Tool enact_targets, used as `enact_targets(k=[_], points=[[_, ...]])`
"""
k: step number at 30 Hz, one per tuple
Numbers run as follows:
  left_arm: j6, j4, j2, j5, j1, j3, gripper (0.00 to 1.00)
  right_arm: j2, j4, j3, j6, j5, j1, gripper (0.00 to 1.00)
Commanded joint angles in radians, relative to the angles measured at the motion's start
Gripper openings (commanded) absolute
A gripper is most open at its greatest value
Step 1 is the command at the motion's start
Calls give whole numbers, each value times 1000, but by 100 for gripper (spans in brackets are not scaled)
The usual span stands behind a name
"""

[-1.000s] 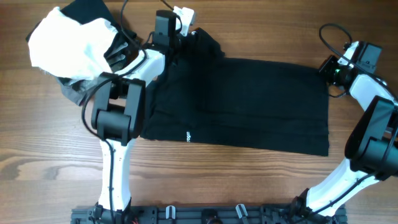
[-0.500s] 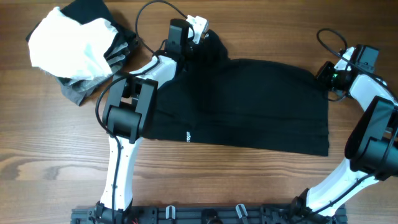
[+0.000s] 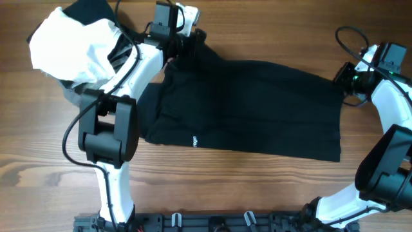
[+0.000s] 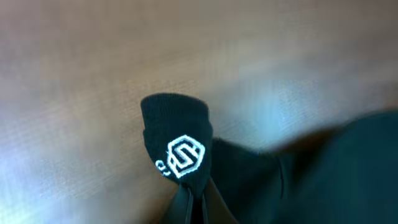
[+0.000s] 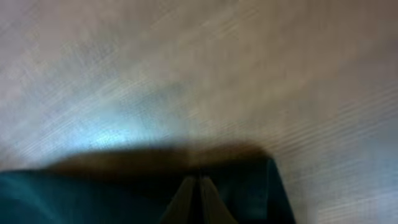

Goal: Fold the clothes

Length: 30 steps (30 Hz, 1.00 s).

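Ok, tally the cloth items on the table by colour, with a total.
White: 1, the crumpled white garment
Grey: 1, the grey garment beside it
Black: 2, the soft black short-sleeved shirt spread flat, and a dark piece behind the white one
Total: 4

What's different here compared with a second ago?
The left gripper has closed on the far left corner of the black shirt and lifted it slightly, its arm swinging out to the left. The right gripper stays shut on the shirt's far right corner. The white garment and the rest of the shirt lie as before.
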Motion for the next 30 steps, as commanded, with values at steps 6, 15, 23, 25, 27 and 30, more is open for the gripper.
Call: enact_targets(k=[6, 15, 23, 25, 27, 30], points=[[2, -311, -27, -3, 16, 1, 4, -26, -132, -2, 9, 35, -39, 4], [2, -582, -27, -3, 26, 1, 4, -26, -12, -2, -118, 24, -59, 4], [2, -481, -60, -2, 26, 2, 4, -26, 102, -2, -203, -95, -59, 4], [2, -439, -71, -3, 26, 2, 4, -26, 117, -2, -195, -105, -59, 4], [6, -431, -70, -3, 26, 1, 4, -26, 122, -3, -200, -105, -59, 5], [32, -391, -68, -3, 26, 1, 4, -25, 142, -15, -213, -140, -56, 5]])
